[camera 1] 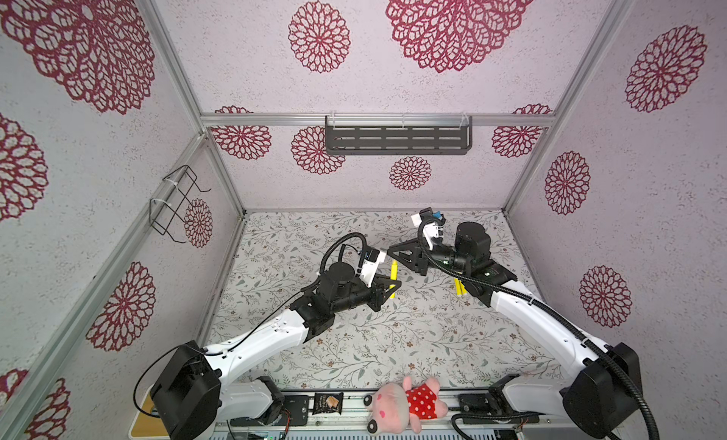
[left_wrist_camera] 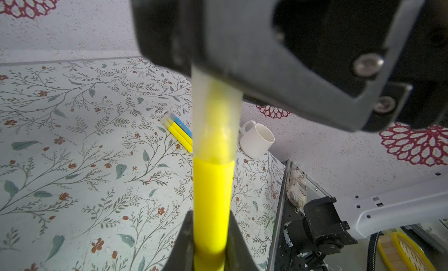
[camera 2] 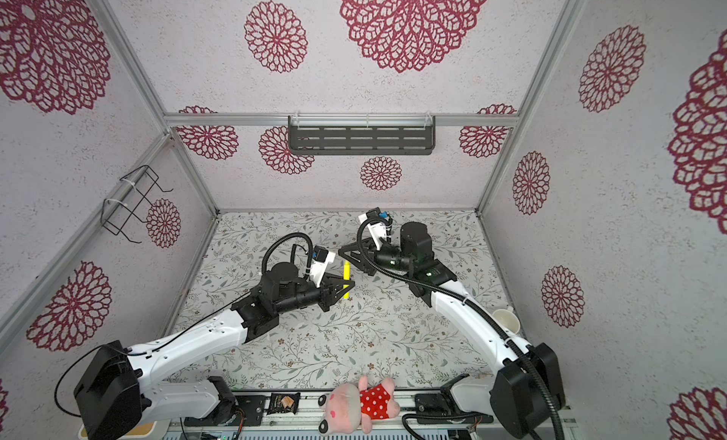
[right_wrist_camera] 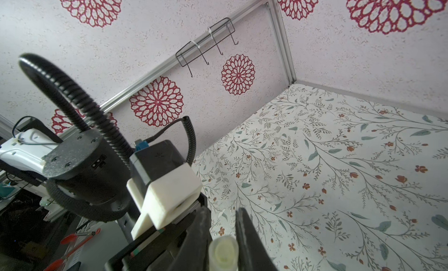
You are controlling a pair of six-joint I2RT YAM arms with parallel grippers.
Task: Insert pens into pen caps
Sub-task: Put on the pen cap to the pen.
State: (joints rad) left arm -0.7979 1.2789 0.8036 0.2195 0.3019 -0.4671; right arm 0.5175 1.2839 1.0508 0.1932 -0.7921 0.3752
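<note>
Our left claw (camera 1: 393,286) pinches the yellow pen (left_wrist_camera: 211,197) up off the table (camera 1: 393,351). Our right claw (camera 1: 390,253) is closing on the cap (left_wrist_camera: 215,126), which sits over the pen's tip. We think we should push straight along the pen, hold both grips tight, and stop once the cap is snug. The toy (camera 1: 405,404) lies at the front edge. The cup (left_wrist_camera: 257,141) and three more pens (left_wrist_camera: 180,133) lie well apart, so nothing blocks us.
</note>
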